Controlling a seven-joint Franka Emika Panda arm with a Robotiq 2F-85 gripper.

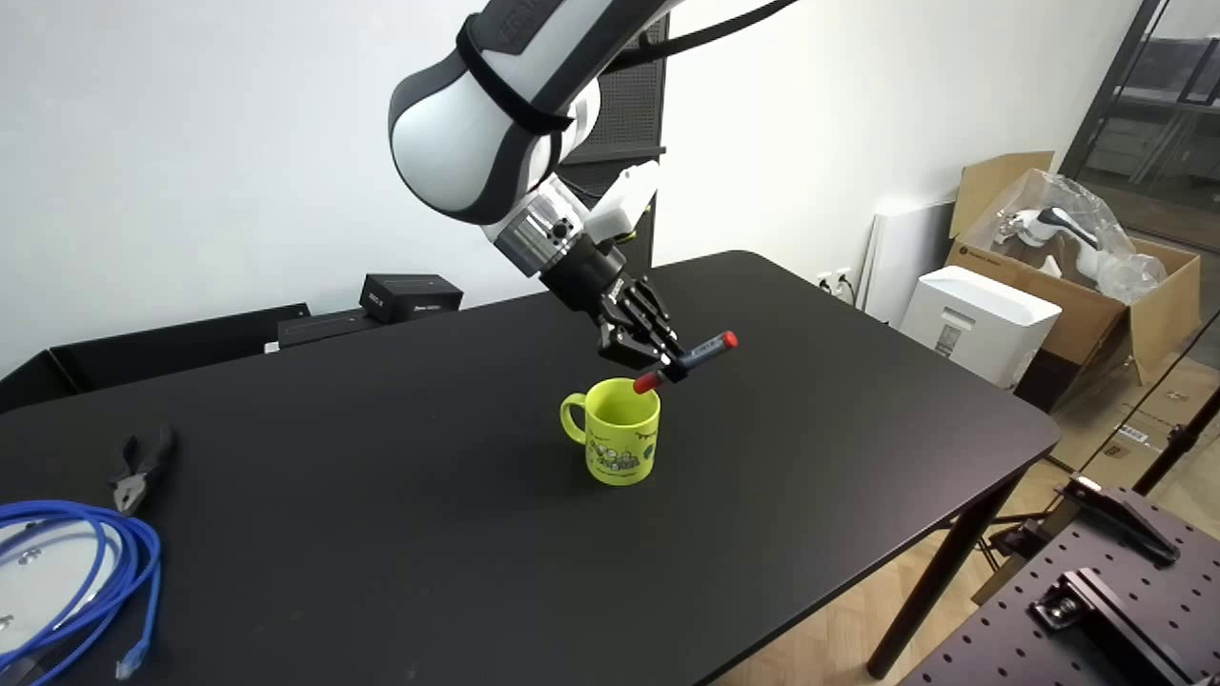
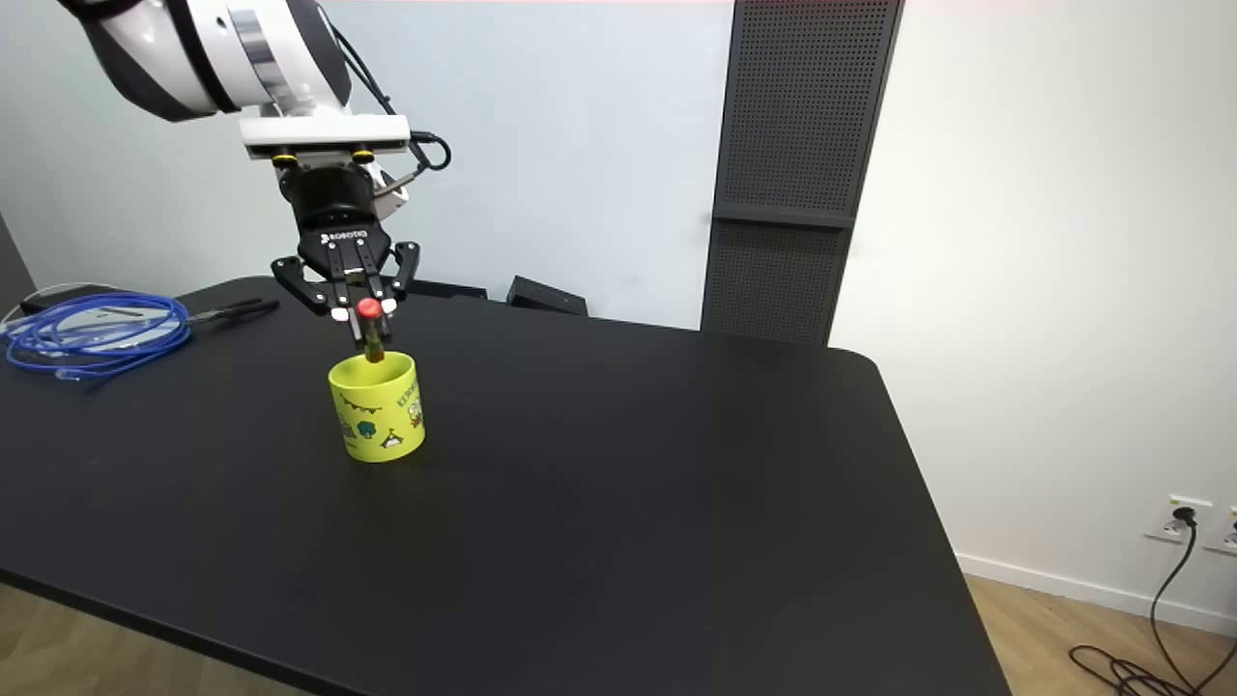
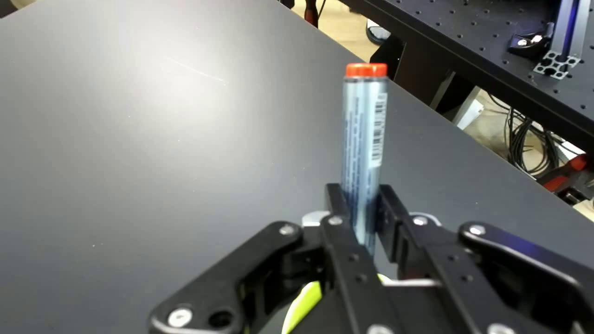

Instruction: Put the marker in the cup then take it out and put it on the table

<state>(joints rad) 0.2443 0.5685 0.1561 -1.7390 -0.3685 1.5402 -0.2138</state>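
At the far left of the black desk (image 1: 400, 495), a coil of blue network cable (image 1: 143, 548) lying over a white plate (image 1: 48, 578). Just beside it, dark-handled pliers (image 1: 132, 488). Farther right, along the back edge, black boxes (image 1: 412, 298) close together. Next, reaching down from above, the white-and-black Panda arm (image 1: 453, 143). Below that, upright on the desk, the yellow-green mug (image 1: 621, 438), printed with small cartoon scenes, in an exterior view with handle to the left. Close above and right of its rim, the Robotiq gripper (image 1: 679, 366). Clamped with both jaws on the red-ended marker (image 1: 707, 352), nearer the lower end. Held aslant there, up off the desk, in the wrist view with a barcode (image 3: 379, 130) on the pale barrel; lower tip at the mug's mouth, cannot tell whether below the rim. Beyond the desk to the right, a white box (image 1: 982, 324) with a hand slot, just in front of an open cardboard box (image 1: 1077, 295) with clear plastic (image 1: 1134, 276) inside. At the lower right, a dark perforated bench (image 1: 1001, 643) with a black bracket (image 1: 1060, 607) on top.
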